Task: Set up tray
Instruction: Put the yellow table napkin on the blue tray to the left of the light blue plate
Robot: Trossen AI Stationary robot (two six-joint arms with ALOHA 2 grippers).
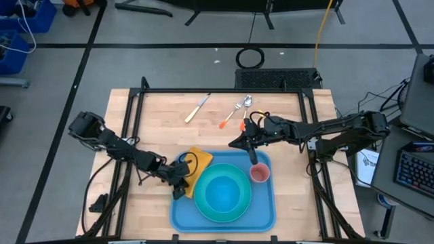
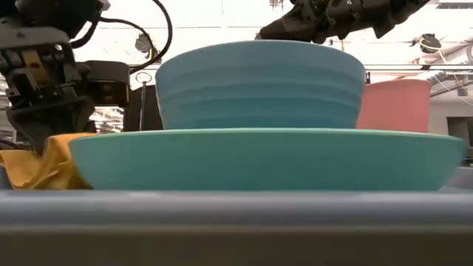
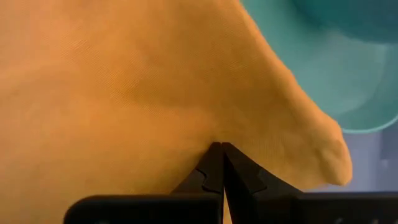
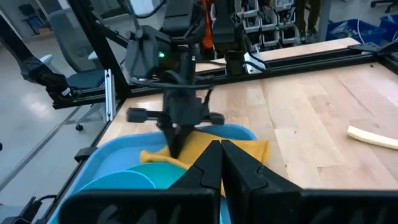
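The blue tray (image 1: 264,211) lies at the table's near edge. On it stand a turquoise plate (image 1: 203,203), which carries a turquoise bowl (image 2: 259,85), and a pink cup (image 1: 260,173). A yellow-orange napkin (image 1: 198,166) lies over the tray's far left corner, against the plate. My left gripper (image 1: 180,186) is shut on the napkin's left side. My right gripper (image 1: 252,148) is shut on nothing and hangs above the tray's far edge, just beyond the cup. My left gripper pinches the napkin's left part (image 3: 214,138) between its shut fingertips and comes slanting down from the table's left. The cloth puckers into a crease at the tips. The napkin lies slack on the tray, with one corner (image 3: 333,165) beside the plate.
On the bare wood beyond the tray lie a yellow-handled knife (image 1: 196,108), and an orange-handled metal spoon and fork (image 1: 242,106). A black frame rail (image 1: 224,91) runs around the table.
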